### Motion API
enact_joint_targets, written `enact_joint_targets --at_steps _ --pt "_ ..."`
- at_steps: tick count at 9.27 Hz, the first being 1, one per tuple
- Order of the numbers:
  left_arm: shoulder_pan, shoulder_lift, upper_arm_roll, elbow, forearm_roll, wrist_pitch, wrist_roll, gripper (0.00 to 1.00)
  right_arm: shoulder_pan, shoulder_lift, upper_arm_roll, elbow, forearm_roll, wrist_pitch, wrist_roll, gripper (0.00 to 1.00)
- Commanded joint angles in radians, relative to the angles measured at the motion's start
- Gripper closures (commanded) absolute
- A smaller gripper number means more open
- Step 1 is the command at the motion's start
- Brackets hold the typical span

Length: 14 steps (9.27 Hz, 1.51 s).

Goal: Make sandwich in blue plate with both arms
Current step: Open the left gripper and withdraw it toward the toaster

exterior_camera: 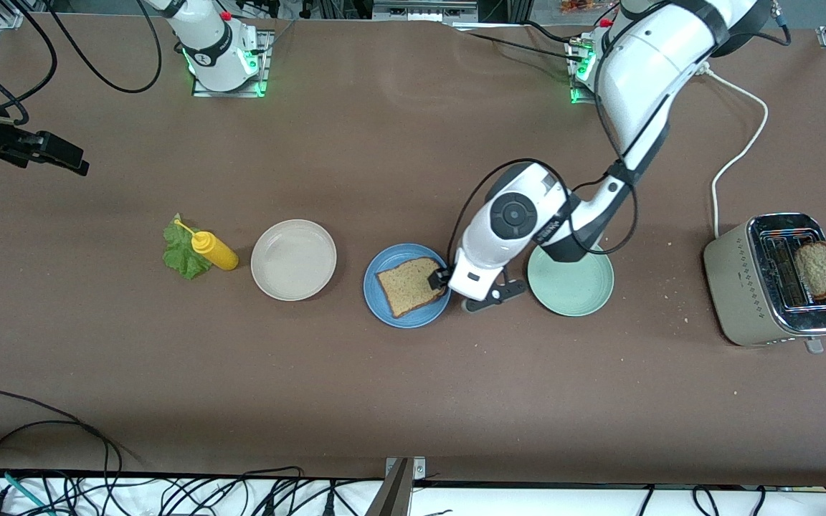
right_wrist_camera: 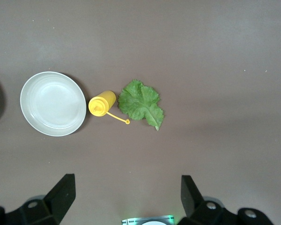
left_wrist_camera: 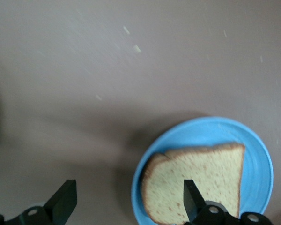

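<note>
I see one bread slice (exterior_camera: 410, 285) lying flat in the blue plate (exterior_camera: 377, 299), turned only slightly, one flat edge facing the front camera, the domed crust edge toward the left arm's end of the table. It is nearly square, so no long axis stands out. The left gripper (exterior_camera: 442, 278) hangs low over the plate's rim beside the slice, fingers (left_wrist_camera: 191, 199) spread wide and holding nothing. The right gripper (right_wrist_camera: 126, 199) waits high above the table, its fingers also wide apart and empty. A lettuce leaf (exterior_camera: 182, 251) lies touching the yellow squeeze bottle (exterior_camera: 215, 250), just beside the beige plate (exterior_camera: 293, 259). The pale green plate (exterior_camera: 576, 287) sits beside the blue one. A second slice (exterior_camera: 819, 269) stands in the toaster (exterior_camera: 746, 283).
</note>
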Motion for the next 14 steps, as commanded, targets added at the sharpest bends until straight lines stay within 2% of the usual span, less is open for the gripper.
enact_joint_targets --at_steps 1,4,8,12,13,14 --pt "0.118 -0.129 -0.001 -0.007 0.028 -0.162 0.026 0.00 -0.004 -0.012 0.003 -0.009 0.018 -0.001 -0.001 0.00" --pt "0.299 -0.235 0.000 -0.009 0.028 -0.350 0.265 0.00 -0.004 -0.012 0.003 -0.009 0.018 -0.002 0.001 0.00" --pt "0.526 -0.354 0.002 -0.007 0.028 -0.410 0.586 0.00 0.000 -0.014 0.009 -0.009 0.018 -0.004 0.016 0.00" --pt "0.678 -0.393 -0.010 0.031 0.008 -0.454 0.857 0.00 0.014 -0.009 0.044 -0.023 0.002 -0.011 0.013 0.00" --pt "0.689 -0.411 -0.011 0.033 -0.036 -0.473 0.870 0.00 0.014 0.000 0.046 -0.023 0.002 -0.016 0.014 0.00" --pt "0.709 -0.436 -0.009 0.031 -0.131 -0.489 0.876 0.00 0.014 0.002 0.044 -0.023 0.004 -0.012 0.015 0.00"
